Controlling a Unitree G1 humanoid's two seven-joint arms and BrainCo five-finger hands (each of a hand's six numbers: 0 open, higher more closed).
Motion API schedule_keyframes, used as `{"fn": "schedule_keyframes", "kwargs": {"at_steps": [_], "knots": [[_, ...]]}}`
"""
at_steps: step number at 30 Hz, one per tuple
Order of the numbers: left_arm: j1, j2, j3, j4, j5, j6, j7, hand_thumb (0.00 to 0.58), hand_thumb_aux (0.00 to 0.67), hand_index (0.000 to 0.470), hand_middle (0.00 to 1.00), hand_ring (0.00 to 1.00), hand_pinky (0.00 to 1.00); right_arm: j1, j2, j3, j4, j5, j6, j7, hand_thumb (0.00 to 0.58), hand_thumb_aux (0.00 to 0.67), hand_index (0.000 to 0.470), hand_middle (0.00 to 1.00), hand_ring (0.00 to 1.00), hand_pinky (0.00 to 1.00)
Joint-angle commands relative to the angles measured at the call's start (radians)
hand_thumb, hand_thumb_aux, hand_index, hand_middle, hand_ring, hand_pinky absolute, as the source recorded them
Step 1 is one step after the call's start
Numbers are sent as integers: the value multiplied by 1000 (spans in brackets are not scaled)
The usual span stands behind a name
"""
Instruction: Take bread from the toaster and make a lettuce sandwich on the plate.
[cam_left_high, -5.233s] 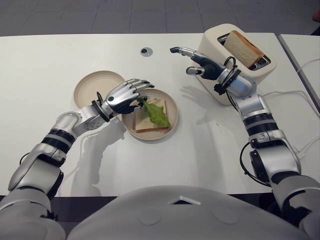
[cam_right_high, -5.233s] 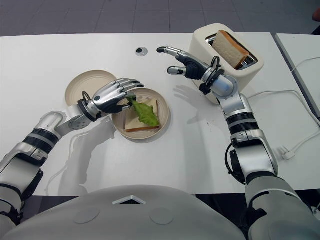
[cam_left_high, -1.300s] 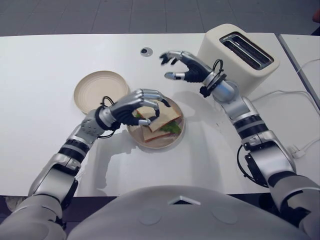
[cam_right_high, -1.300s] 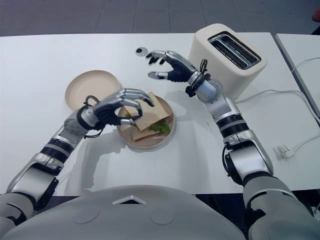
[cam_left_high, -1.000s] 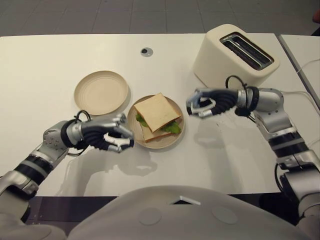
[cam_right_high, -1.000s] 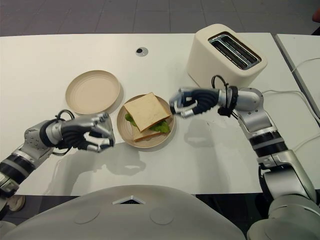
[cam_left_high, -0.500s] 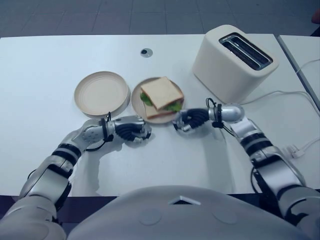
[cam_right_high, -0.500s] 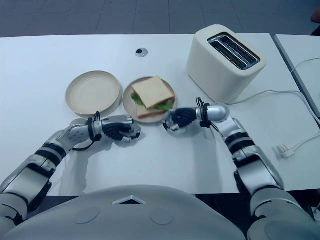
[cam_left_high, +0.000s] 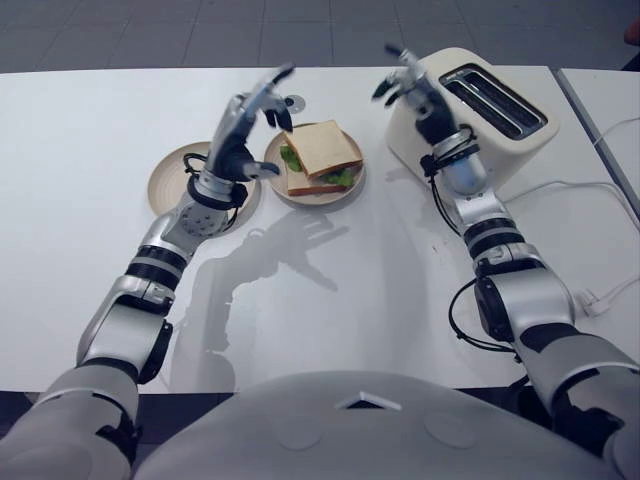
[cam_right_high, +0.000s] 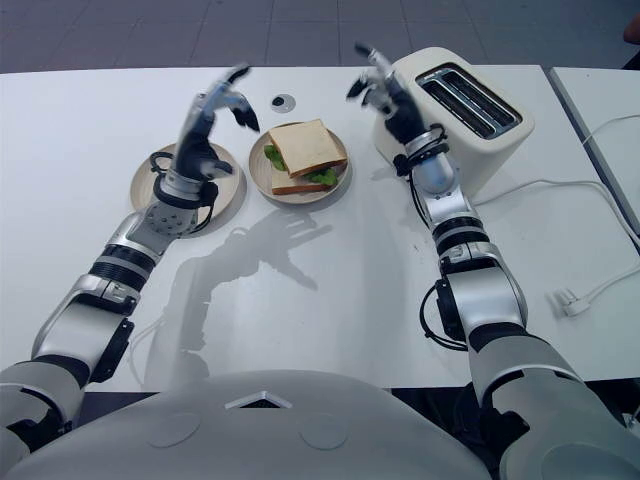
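Observation:
A finished sandwich (cam_left_high: 322, 158), two bread slices with green lettuce between them, lies on a beige plate (cam_left_high: 352, 190) at the middle of the white table. My left hand (cam_left_high: 246, 125) is raised above the table left of the plate, fingers spread and holding nothing. My right hand (cam_left_high: 412, 88) is raised to the right of the plate, in front of the cream toaster (cam_left_high: 470, 110), fingers spread and holding nothing. The toaster's two slots show no bread.
A second beige plate (cam_left_high: 172, 180) sits left of the sandwich plate, partly behind my left wrist. A small round dark fitting (cam_right_high: 284, 101) is set in the table behind the plates. A white cable (cam_left_high: 590, 190) runs right from the toaster to a plug (cam_right_high: 568, 304).
Both hands have risen from the table in front of the plate, where they were curled shut, and have opened with fingers spread. The sandwich plate now lies a little farther from me.

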Motion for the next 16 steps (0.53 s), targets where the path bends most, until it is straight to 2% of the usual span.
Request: {"fn": "schedule_keyframes", "kwargs": {"at_steps": [1, 3, 7, 16], "knots": [[39, -67, 8, 7, -361, -15, -209, 0, 0, 0, 0, 0, 0, 65, 46, -7, -119, 79, -61, 73, 0, 0, 0, 0, 0, 0], [32, -99, 33, 54, -462, -5, -318, 0, 0, 0, 0, 0, 0, 83, 60, -6, -144, 100, -62, 106, 0, 0, 0, 0, 0, 0], [21, -154, 94, 116, -532, -11, -469, 0, 0, 0, 0, 0, 0, 101, 75, -14, -169, 111, -56, 150, 0, 0, 0, 0, 0, 0], [7, -229, 209, 185, -500, -43, -628, 0, 0, 0, 0, 0, 0, 126, 82, -27, -179, 111, -59, 205, 0, 0, 0, 0, 0, 0]]}}
